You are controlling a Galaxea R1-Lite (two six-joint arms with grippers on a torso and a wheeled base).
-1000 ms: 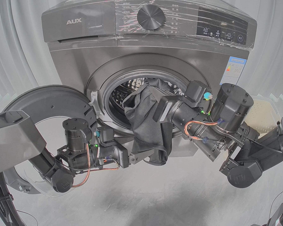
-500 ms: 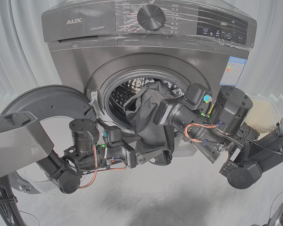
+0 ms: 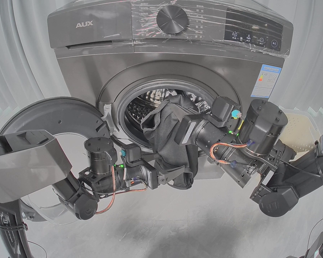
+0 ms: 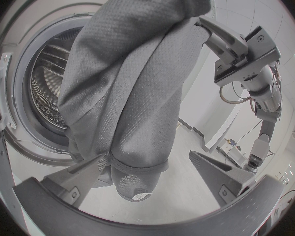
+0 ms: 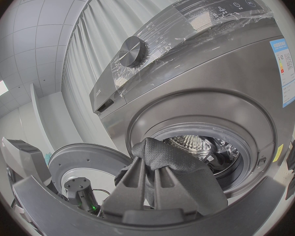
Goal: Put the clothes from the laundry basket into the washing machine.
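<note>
A dark grey mesh garment (image 3: 165,133) hangs in front of the washing machine's (image 3: 97,65) open drum (image 3: 143,103). My right gripper (image 5: 150,166) is shut on its upper part, at the mouth of the drum. The garment's lower hem (image 4: 134,181) dangles below the door opening. My left gripper (image 3: 176,174) is open around its lower part, and the hem hangs between its two fingers (image 4: 85,177) without being pinched. In the left wrist view the right gripper (image 4: 203,23) holds the cloth's top.
The round door (image 3: 54,115) stands swung open to the left, behind my left arm. A pale laundry basket (image 3: 301,129) sits at the right of the machine, behind my right arm. Bare grey floor (image 3: 168,223) lies in front.
My left arm has moved right, bringing its open gripper further around the garment's lower part. The right gripper has shifted the garment slightly away from the drum.
</note>
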